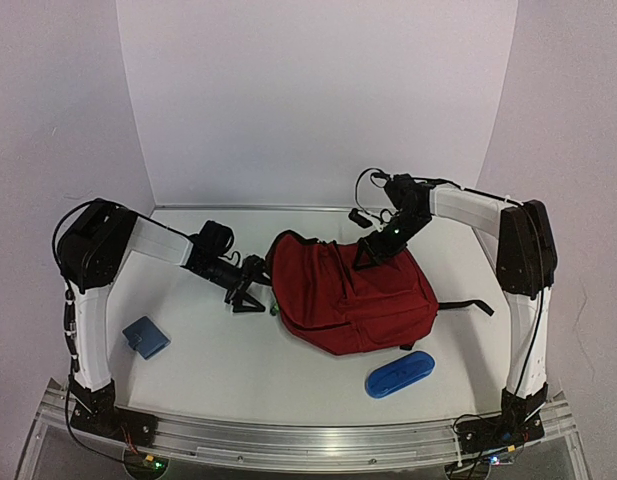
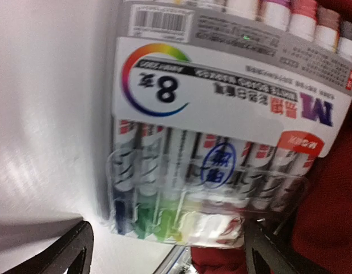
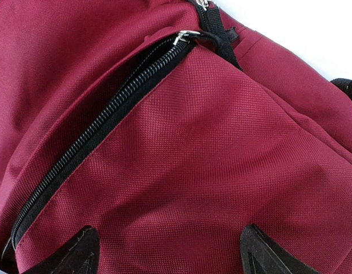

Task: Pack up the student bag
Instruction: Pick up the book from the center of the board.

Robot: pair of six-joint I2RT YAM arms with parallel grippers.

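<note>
NEAR: blue case (image 1: 400,373), 5 o'clock of student bag (image 1: 350,295) | MID: student bag at table centre; judged soft, light, collapsing; grasp at zipper (image 3: 107,108) edge | left gripper (image 1: 250,293), 9 o'clock, jaws spread, marker pack (image 2: 215,148) ahead, unclamped | FAR: right gripper (image 1: 373,250), 12 o'clock, jaws spread, empty

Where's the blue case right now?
Top view: the blue oblong case lies on the table, right of centre, just on the near side of the red backpack.

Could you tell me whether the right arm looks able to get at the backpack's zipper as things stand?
Probably yes: the right gripper is open right over the student bag, and the zipper lies just ahead of it with nothing in between.
</note>
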